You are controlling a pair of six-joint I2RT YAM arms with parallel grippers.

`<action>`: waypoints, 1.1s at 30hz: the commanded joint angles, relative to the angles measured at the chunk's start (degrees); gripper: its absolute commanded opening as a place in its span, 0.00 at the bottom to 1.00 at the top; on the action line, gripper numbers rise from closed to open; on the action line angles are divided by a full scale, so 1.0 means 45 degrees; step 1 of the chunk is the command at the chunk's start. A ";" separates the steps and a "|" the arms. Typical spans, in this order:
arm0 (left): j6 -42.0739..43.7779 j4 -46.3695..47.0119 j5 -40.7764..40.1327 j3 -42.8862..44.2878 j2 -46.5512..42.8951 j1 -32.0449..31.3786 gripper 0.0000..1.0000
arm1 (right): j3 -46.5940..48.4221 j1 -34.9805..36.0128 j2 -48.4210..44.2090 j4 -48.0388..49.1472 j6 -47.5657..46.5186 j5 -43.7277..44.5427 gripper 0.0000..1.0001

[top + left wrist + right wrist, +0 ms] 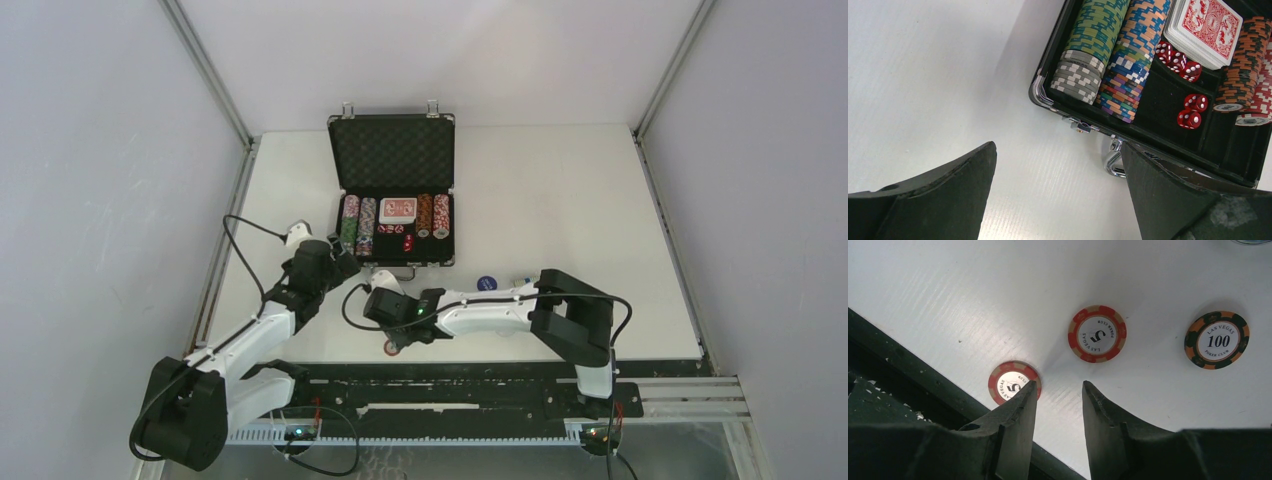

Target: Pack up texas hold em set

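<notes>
Our right end effector (1060, 386) hangs part-open and empty by a red chip (1097, 333). Light, stiff, slick; we'd pinch its rim.

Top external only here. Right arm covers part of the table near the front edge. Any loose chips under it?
Observer: Three lie flat there: a red 5 chip, a second red 5 chip and a 100 chip.
Operator: Right fingers holding one?
Observer: No. The right fingers are open, with nothing between them.
Operator: Dice count in the case?
Observer: Left wrist shows five red dice in the case.
</notes>
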 commanded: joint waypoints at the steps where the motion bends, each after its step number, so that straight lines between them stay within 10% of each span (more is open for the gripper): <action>1: 0.0119 0.0379 0.0173 0.0607 -0.0092 0.0085 0.99 | 0.0223 -0.0174 -0.0584 0.0198 -0.0094 0.0179 0.47; 33: -0.0102 0.0278 -0.0098 0.0477 -0.0448 0.0090 0.99 | 0.1296 0.0821 0.1026 -0.0347 -0.0379 -0.0439 0.67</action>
